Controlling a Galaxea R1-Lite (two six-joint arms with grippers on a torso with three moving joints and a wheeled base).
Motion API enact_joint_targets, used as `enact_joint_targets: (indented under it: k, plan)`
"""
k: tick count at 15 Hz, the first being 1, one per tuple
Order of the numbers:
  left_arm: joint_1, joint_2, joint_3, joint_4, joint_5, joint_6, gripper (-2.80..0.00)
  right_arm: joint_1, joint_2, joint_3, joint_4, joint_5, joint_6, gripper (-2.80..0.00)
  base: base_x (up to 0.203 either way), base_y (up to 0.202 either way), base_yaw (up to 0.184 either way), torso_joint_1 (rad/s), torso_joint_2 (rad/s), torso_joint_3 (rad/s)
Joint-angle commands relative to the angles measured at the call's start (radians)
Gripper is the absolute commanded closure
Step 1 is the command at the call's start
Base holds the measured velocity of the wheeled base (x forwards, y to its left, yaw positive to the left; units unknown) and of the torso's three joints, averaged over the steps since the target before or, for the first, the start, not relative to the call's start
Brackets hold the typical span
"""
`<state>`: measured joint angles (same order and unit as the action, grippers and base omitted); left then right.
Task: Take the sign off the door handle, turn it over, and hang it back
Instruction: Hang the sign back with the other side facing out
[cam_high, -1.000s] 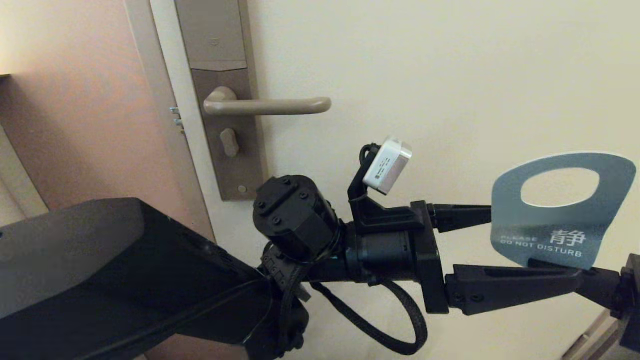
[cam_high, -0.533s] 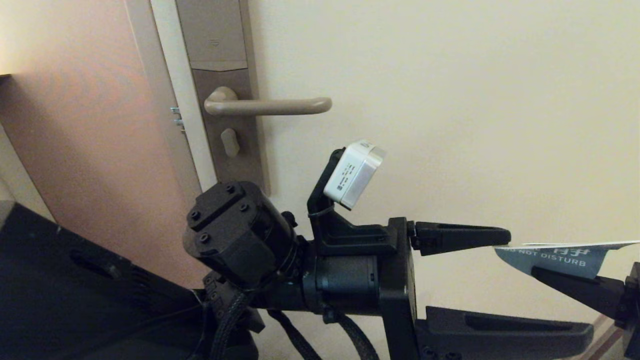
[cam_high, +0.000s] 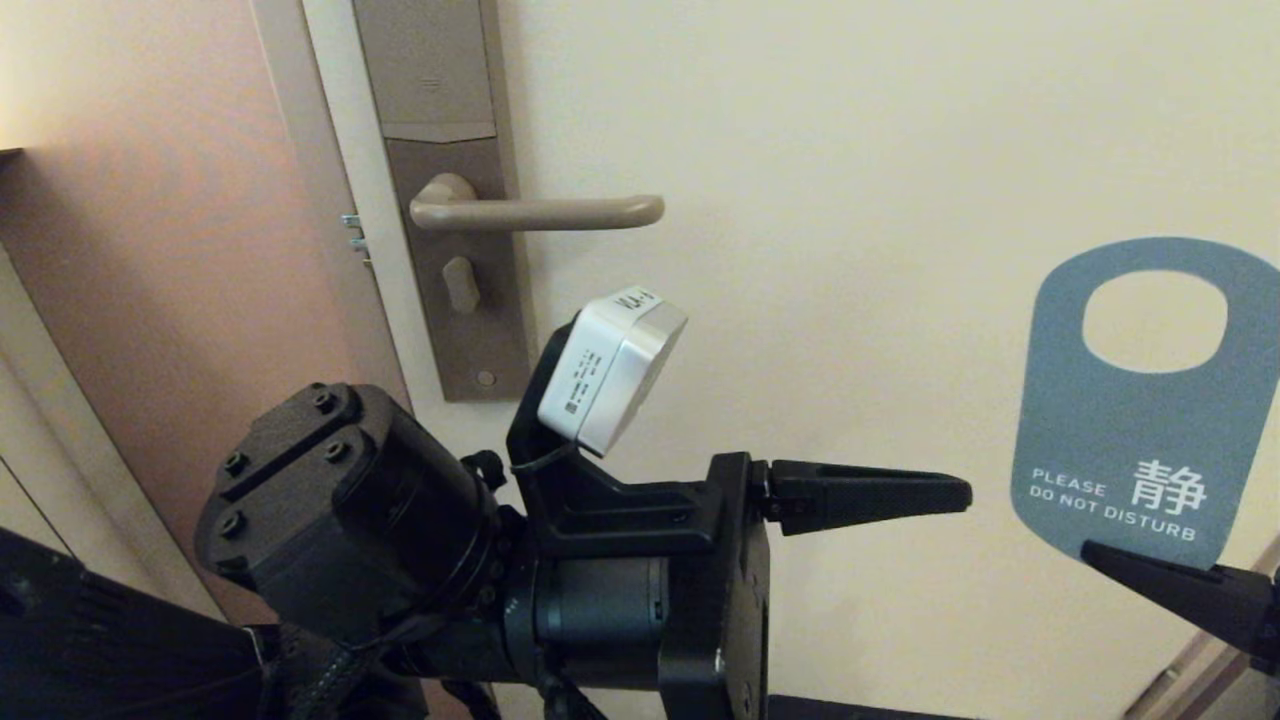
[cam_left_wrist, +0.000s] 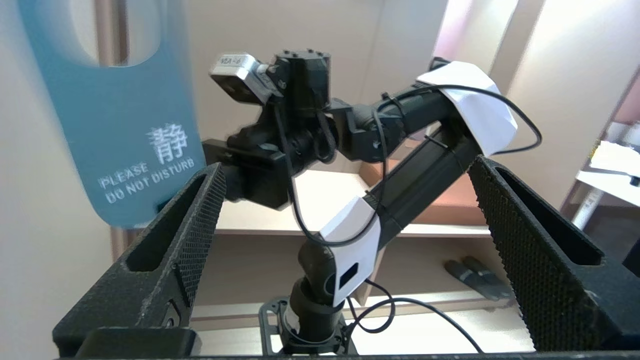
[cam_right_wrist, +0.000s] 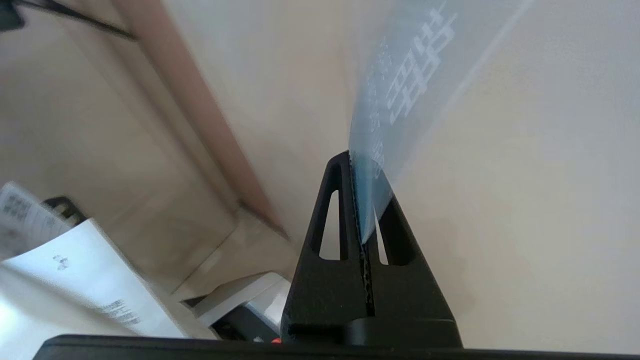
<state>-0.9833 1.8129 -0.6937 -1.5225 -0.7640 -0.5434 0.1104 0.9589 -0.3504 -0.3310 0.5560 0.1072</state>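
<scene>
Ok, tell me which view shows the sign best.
The head view: the whole sign, hole and blue "DO NOT DISTURB" face, upright in the right claw. Left wrist view cuts off its top; right wrist view sees it nearly edge-on.

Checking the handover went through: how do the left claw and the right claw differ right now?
The left claw stands wide open and empty; the right claw is shut on the bottom edge of the sign. The left claw lies level, left of the sign and apart from it; the right claw reaches in from the right. Both are black and sit lower than the door handle.
</scene>
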Motion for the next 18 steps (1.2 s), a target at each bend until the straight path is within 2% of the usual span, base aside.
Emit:
enact_joint_targets:
  k: [1,6,7,12,15,18]
  plan:
    - [0.007,-0.023,0.013,-0.021,0.012,-0.003,-2.8,0.0,-0.014,0.004,-0.002,0.005,0.0,0.0,0.0,0.0,0.0,0.0,0.0,0.0]
    - [0.011,-0.027,0.016,-0.021,0.028,0.002,-2.8,0.0,-0.014,0.005,-0.002,0.005,-0.001,0.0,0.0,0.0,0.0,0.0,0.0,0.0]
    - [0.018,-0.026,0.018,-0.021,0.031,0.012,0.0,0.0,-0.014,0.005,-0.002,0.005,-0.001,0.0,0.0,0.0,0.0,0.0,0.0,0.0]
    - [0.077,-0.044,0.057,-0.021,0.03,0.048,0.0,0.0,-0.025,0.008,-0.002,0.005,-0.001,0.0,0.0,0.0,0.0,0.0,0.0,0.0]
    - [0.147,-0.043,0.106,-0.016,0.029,0.191,0.0,0.0,-0.026,0.007,-0.002,0.004,-0.001,0.0,0.0,0.0,0.0,0.0,0.0,0.0]
    - [0.219,-0.085,0.16,0.007,0.034,0.244,0.0,0.0,-0.044,0.01,-0.002,0.004,-0.001,0.0,0.0,0.0,0.0,0.0,0.0,0.0]
